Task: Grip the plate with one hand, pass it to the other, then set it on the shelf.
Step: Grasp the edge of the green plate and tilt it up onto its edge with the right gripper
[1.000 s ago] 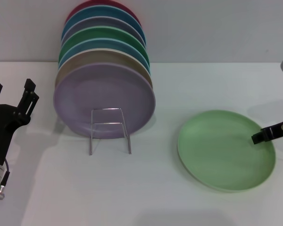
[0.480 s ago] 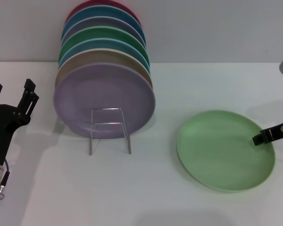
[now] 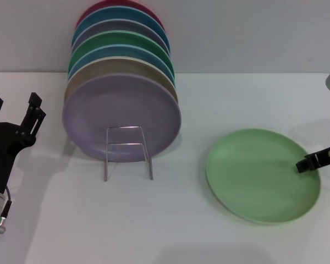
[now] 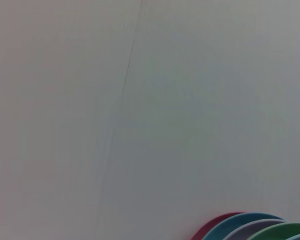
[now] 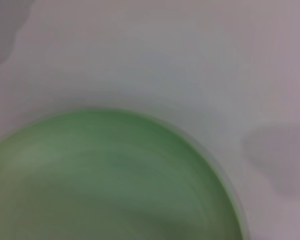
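The plate [image 3: 263,175] lies flat on the white table [image 3: 170,220], to the right of the shelf [image 3: 128,152] and well apart from it. The shelf is already filled with upright plates, the lilac plate [image 3: 121,117] being the front one. The right gripper [image 3: 319,158] is seen at the plate's right rim, with 1 dark finger over the edge; whether its fingers are spread or pinching the rim cannot be told. The left gripper [image 3: 14,107] is held level at the table's left side, far from the plate, with its 2 fingers spread and nothing between them.

The plate is judged to be stiff, rather light and probably smooth, so it may slide when pushed. Only the thin rim can be taken, and a firm pinch there seems needed.
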You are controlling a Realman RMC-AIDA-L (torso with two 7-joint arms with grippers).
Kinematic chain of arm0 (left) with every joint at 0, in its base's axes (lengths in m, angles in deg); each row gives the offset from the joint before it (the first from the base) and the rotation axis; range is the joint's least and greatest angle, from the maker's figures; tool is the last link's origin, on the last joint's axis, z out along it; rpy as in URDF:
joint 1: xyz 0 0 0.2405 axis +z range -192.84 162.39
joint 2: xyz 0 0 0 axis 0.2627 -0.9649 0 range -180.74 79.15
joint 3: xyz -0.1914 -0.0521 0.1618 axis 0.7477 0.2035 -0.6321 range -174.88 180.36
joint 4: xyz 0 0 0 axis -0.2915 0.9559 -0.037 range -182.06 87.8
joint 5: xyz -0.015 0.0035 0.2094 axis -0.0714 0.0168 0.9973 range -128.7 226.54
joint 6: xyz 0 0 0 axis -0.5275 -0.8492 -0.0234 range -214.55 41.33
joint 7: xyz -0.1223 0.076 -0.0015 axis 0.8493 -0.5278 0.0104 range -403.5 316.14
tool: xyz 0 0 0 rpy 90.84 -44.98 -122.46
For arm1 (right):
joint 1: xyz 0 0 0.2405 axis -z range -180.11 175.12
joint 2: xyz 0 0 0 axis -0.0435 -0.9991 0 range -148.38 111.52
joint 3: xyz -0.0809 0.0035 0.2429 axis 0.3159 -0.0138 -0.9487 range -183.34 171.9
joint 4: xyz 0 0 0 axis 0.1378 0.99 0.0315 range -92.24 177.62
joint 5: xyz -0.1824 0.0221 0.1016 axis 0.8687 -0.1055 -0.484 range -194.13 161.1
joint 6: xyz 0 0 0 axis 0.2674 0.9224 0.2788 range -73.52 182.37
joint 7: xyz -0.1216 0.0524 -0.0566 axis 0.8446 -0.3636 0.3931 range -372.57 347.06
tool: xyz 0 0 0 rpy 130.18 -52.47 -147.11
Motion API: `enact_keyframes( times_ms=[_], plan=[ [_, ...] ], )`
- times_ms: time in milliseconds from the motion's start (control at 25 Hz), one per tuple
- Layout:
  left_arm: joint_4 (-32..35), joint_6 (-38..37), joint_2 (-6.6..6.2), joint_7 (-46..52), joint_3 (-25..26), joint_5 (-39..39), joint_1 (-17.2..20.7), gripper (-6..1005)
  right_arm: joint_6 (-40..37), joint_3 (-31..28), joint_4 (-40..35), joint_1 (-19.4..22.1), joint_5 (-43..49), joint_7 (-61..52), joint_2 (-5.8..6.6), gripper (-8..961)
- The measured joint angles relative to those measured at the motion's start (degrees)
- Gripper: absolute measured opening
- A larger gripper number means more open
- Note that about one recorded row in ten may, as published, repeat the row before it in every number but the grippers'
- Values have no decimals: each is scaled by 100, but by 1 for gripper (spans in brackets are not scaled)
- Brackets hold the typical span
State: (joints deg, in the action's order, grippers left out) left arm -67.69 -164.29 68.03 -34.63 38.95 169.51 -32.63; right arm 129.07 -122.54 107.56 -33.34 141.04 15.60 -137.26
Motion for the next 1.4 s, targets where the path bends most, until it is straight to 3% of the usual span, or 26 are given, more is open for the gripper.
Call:
enact_keyframes(
  times_ms=[880,1400],
  plan=[
    [43,-34,3,0,-9,10,29,833,-123,-46,-46,60,-54,312,-2,150],
    [43,-46,-7,0,-9,9,42,833,-442,-23,397,342,-363,702,-19,117]
  ],
)
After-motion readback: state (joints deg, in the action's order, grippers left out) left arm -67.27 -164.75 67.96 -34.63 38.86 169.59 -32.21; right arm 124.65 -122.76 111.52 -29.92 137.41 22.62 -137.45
